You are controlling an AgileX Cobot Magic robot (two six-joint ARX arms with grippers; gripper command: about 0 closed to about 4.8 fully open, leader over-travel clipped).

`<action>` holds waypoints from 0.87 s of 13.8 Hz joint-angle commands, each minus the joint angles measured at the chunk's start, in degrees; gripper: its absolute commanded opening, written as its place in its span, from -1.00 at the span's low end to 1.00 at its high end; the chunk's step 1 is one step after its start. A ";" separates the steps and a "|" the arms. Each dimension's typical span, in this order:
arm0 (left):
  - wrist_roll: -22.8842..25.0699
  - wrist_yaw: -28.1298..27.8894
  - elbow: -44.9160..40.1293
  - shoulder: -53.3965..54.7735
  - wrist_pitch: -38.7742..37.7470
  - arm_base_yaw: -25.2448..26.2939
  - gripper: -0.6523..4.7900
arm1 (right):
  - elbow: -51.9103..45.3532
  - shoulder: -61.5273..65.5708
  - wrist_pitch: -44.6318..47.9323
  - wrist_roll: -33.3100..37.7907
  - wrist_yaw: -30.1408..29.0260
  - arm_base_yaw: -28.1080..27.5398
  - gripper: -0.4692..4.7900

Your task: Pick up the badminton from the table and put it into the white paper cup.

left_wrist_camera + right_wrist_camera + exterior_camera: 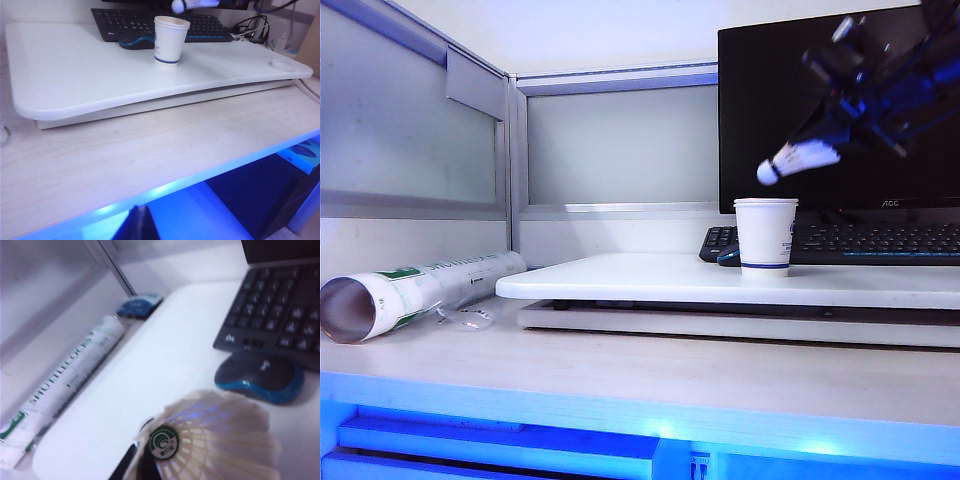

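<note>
On the far left of the exterior view a shuttlecock tube (pixel 415 290) lies on its side on the lower wood-grain surface, apart from the white desk (pixel 650 278). The left end effector is closed and empty; its wrist camera looks across the desk from low and well back. Further right the white paper cup (pixel 765 236) stands upright on the desk, mouth open, just in front of a dark mouse (pixel 260 376) and a black keyboard (pixel 880 240). Above the cup and slightly to its right, the badminton (pixel 798 160) hangs in the air, clamped in the closed right end effector (pixel 840 140), which is blurred against the dark monitor (pixel 820 110). The shuttlecock lies almost level, cork head toward the cup and dipping a little. In the right wrist view the feather cone (pixel 215 440) fills the foreground, with a green round label inside it. Judging from this, the pick is done and the carry is in hand. The next move calls for bringing the cork over the cup mouth, tipping it down, then releasing low enough that the light cup is not knocked over.
</note>
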 commanded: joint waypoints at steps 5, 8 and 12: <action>-0.09 0.83 0.07 0.02 -1.20 0.02 -0.78 | 1.09 0.87 1.92 0.00 -0.37 -0.15 -0.13; -0.09 0.83 0.04 0.02 -1.20 0.02 -0.78 | 1.07 0.11 3.52 -0.13 -0.35 -0.15 -0.42; 0.15 0.79 0.07 0.02 -1.18 0.04 -0.78 | 1.05 -6.91 -1.97 -11.13 7.39 -0.42 -0.85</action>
